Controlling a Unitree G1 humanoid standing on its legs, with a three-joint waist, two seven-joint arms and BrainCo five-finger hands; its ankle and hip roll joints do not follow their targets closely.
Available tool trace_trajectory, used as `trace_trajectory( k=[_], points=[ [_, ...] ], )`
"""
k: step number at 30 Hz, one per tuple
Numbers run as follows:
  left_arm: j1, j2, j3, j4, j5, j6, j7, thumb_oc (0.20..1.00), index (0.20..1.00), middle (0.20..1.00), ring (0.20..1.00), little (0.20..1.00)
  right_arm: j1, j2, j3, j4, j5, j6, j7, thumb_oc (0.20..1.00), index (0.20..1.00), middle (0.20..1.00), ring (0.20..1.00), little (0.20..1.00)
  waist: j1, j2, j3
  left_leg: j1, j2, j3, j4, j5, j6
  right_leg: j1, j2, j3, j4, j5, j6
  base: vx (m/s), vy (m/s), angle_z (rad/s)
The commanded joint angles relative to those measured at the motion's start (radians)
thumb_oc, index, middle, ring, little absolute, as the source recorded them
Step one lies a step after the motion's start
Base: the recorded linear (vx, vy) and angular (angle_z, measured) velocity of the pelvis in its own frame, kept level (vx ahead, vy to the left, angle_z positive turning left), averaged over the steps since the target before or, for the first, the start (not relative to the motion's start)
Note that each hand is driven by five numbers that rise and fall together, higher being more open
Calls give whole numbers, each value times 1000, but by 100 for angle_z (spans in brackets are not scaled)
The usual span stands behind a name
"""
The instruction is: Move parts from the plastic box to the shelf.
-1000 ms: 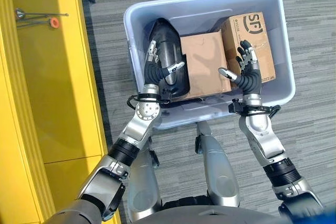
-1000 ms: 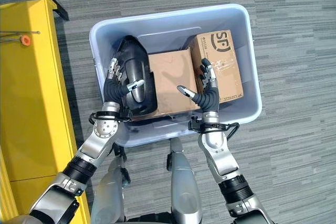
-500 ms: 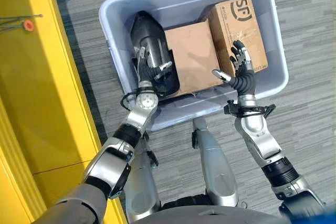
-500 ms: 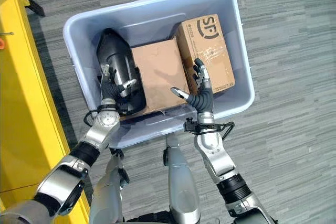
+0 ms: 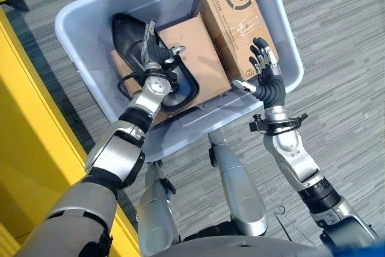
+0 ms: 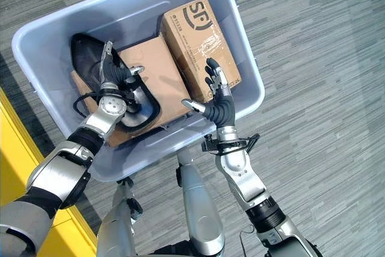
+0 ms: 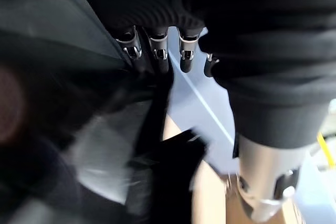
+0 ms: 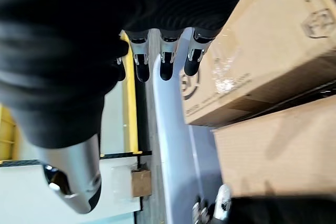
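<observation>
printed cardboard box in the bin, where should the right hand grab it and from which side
Probably by its two long side faces, coming down from above. The printed cardboard box lies flat in the plastic bin, printed top facing up. One long side is close to the bin wall, the other is against the plain carton, so finger room looks tight. The right hand hovers open at its near end.

Probably a warehouse or workshop: grey striped carpet floor (image 5: 337, 58), yellow shelf (image 5: 30, 148), plastic box (image 5: 84, 22)
</observation>
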Motion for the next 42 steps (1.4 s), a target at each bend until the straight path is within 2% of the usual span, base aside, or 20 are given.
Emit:
trace_trajectory(
  k=[1,8,9,12,16,18,20,22,24,28,34,38,41,42],
  points=[
    [34,-3,-12,7,84,-19,-32,1000,1000,1000,1000,1000,5,0,-47,-30,19,-77,26,1000,1000,1000,1000,1000,-10,-15,-28,-14,77,-17,12,54,-35,91,-127,-45,49,-101,149,0,0,0],
    [81,-45,-70,10,154,-14,-80,1000,1000,1000,1000,1000,22,-12,-59,-39,22,-81,38,1000,1000,1000,1000,1000,-8,9,-25,-7,73,-14,10,49,-36,93,-127,-42,49,-107,148,-10,-4,0],
    [88,-51,-74,9,156,-14,-85,1000,1000,1000,1000,1000,23,-13,-60,-41,24,-81,38,1000,1000,1000,1000,1000,-8,7,-21,-18,72,-7,10,74,-28,80,-126,-39,52,-89,141,-66,-28,-2],
    [130,-81,-108,2,203,-9,-115,1000,1000,1000,1000,1000,41,-18,-65,-48,32,-79,46,1000,1000,1000,1000,1000,-2,28,-24,-14,66,-12,7,69,-26,87,-130,-40,51,-95,139,4,-8,-3],
    [149,-83,-149,-17,269,-7,-139,1000,1000,1000,1000,1000,56,-25,-77,-53,34,-79,54,1000,1000,1000,1000,1000,3,42,-26,-10,62,-11,6,65,-25,94,-134,-41,49,-98,140,0,0,0],
    [157,-63,-202,-47,352,-13,-162,1000,1000,1000,1000,1000,66,-39,-90,-55,33,-80,61,1000,1000,1000,1000,1000,8,55,-26,-2,59,-9,6,60,-25,98,-137,-43,48,-100,143,13,16,-3],
    [155,-49,-219,-67,375,-17,-170,1000,1000,1000,1000,1000,68,-43,-95,-58,34,-81,62,1000,1000,1000,1000,1000,9,57,-26,0,58,-9,6,59,-25,99,-138,-41,49,-101,143,3,5,-2],
    [134,4,-277,-123,458,-37,-187,1000,1000,1000,1000,1000,73,-57,-104,-59,38,-86,69,1000,1000,1000,1000,1000,12,70,-25,5,54,-9,6,56,-26,104,-142,-41,47,-102,147,0,16,-1],
    [132,13,-282,-136,463,-40,-189,1000,1000,1000,1000,1000,74,-60,-105,-60,38,-86,69,1000,1000,1000,1000,1000,12,72,-25,6,54,-9,6,56,-26,105,-142,-41,47,-102,147,0,0,0],
    [82,129,-370,-249,570,-69,-225,1000,1000,1000,1000,1000,96,-88,-135,-64,38,-92,74,1000,1000,1000,1000,1000,17,102,-25,9,48,-15,6,52,-27,115,-153,-47,42,-102,150,0,0,0],
    [26,217,-461,-251,702,-78,-248,1000,1000,1000,1000,1000,123,-108,-158,-66,35,-92,88,1000,1000,1000,1000,1000,13,131,-26,17,42,-13,6,50,-28,121,-161,-46,44,-106,155,-4,29,5],
    [-48,296,-584,-255,905,-73,-254,1000,1000,1000,1000,1000,128,-128,-167,-57,43,-91,102,1000,1000,1000,1000,1000,7,154,-23,21,38,-9,6,45,-29,124,-166,-43,41,-108,160,0,42,1],
    [-69,354,-589,-307,935,-75,-238,1000,1000,1000,1000,1000,143,-130,-182,-57,51,-93,103,1000,1000,1000,1000,1000,11,161,-18,22,34,-8,7,43,-29,127,-170,-46,40,-107,161,0,0,0],
    [-82,415,-572,-402,961,-78,-211,1000,1000,1000,1000,1000,153,-131,-200,-65,51,-99,98,1000,1000,1000,1000,1000,16,170,-17,25,32,-9,7,42,-29,128,-172,-48,40,-108,162,0,0,0]
  ],
)
